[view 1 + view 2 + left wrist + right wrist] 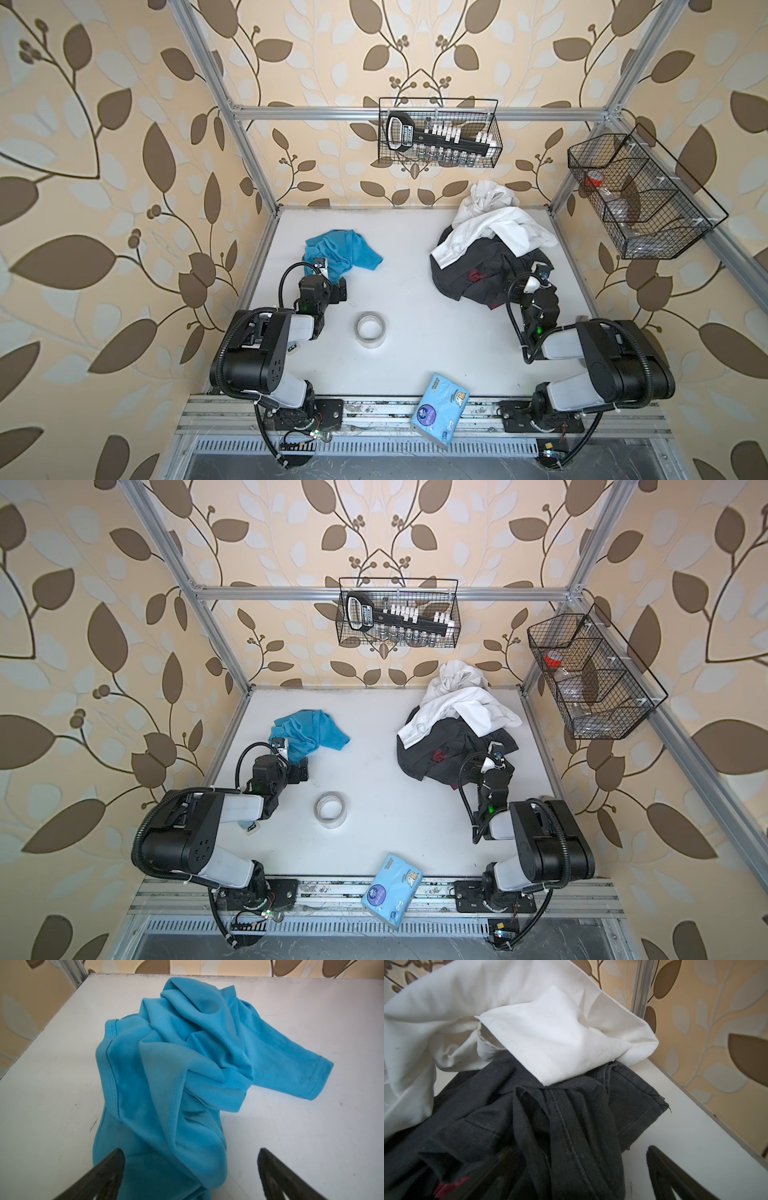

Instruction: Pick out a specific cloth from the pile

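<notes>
The turquoise-blue cloth [347, 248] [312, 730] lies crumpled alone on the white table's left part, apart from the pile. My left gripper [332, 279] [190, 1151] stands open just above the cloth's [176, 1064] near end, and fabric lies between its fingers. The pile [490, 249] [457, 725] sits at the back right: a white shirt [550, 1032] over a dark grey-black garment [571, 1115] with a red patch [450, 1186]. My right gripper [536, 286] [579, 1150] is open over the dark garment's near edge. One finger is over bare table; the other is dim against the dark fabric.
A tape roll [370, 328] lies mid-table between the arms. A blue tissue pack [440, 411] hangs over the front edge. A wire basket [440, 133] with tools hangs on the back wall, another [640, 195] on the right frame. Aluminium posts mark the table's back corners.
</notes>
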